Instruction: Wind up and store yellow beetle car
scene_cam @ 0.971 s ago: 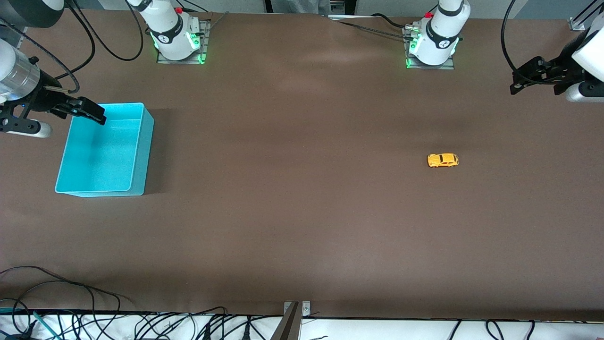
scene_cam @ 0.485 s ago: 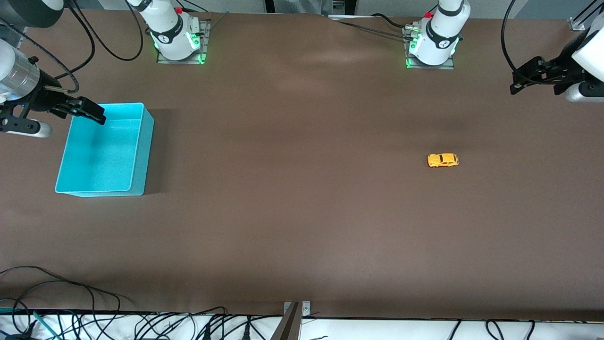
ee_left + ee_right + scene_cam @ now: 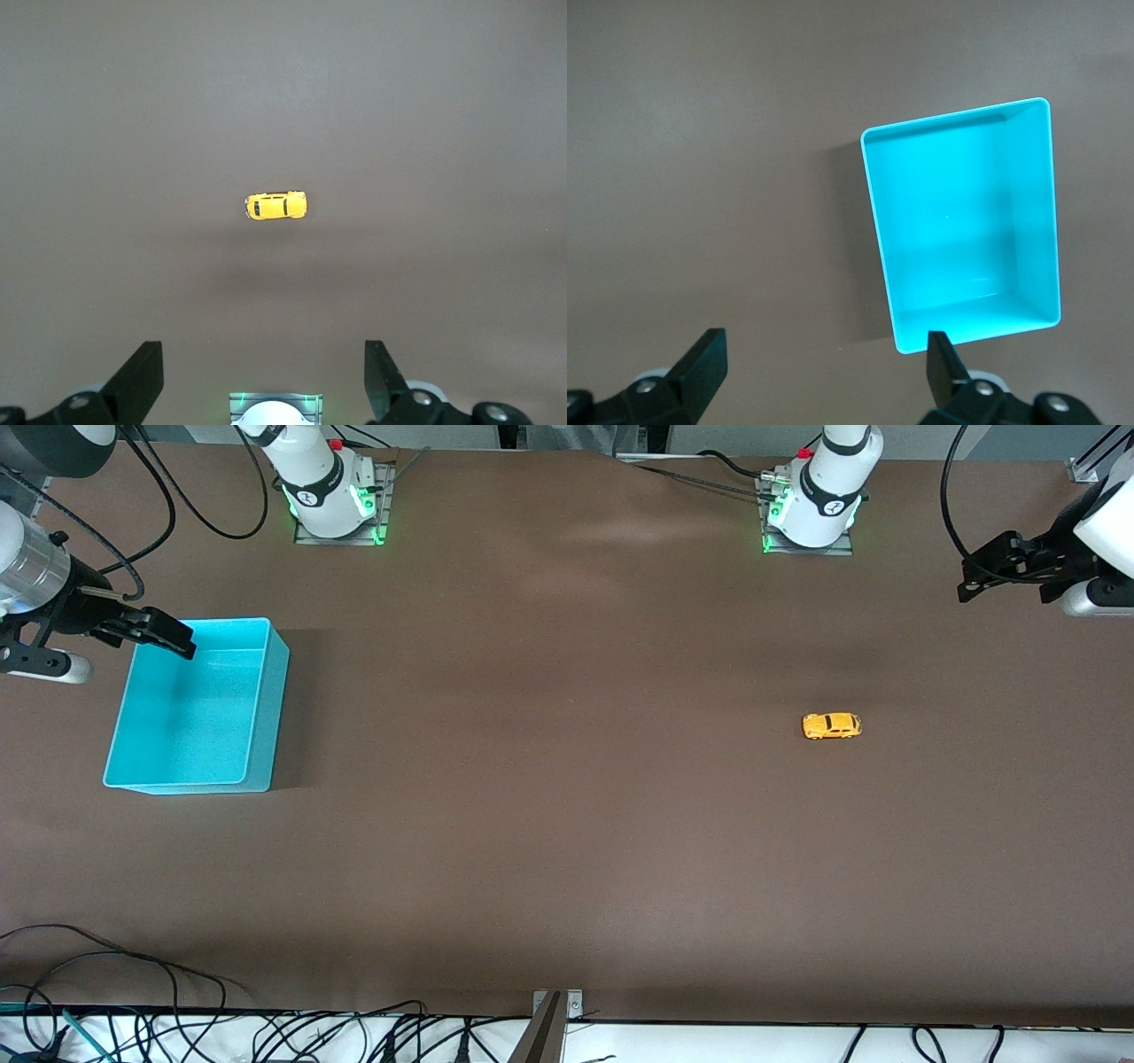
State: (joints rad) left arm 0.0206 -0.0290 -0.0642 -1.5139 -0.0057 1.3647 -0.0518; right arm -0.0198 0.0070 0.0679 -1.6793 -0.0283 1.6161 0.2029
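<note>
Toy car alone on the table, both arms waiting high.
The yellow beetle car point(image 3: 831, 726) sits toward the left arm's end, well apart from the turquoise bin point(image 3: 271, 717); left gripper point(image 3: 264, 382) hangs over bare table, fingers spread; right gripper point(image 3: 824, 372) hovers beside the bin, fingers spread.

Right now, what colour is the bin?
Turquoise; the bin shows best in the right wrist view.
</note>
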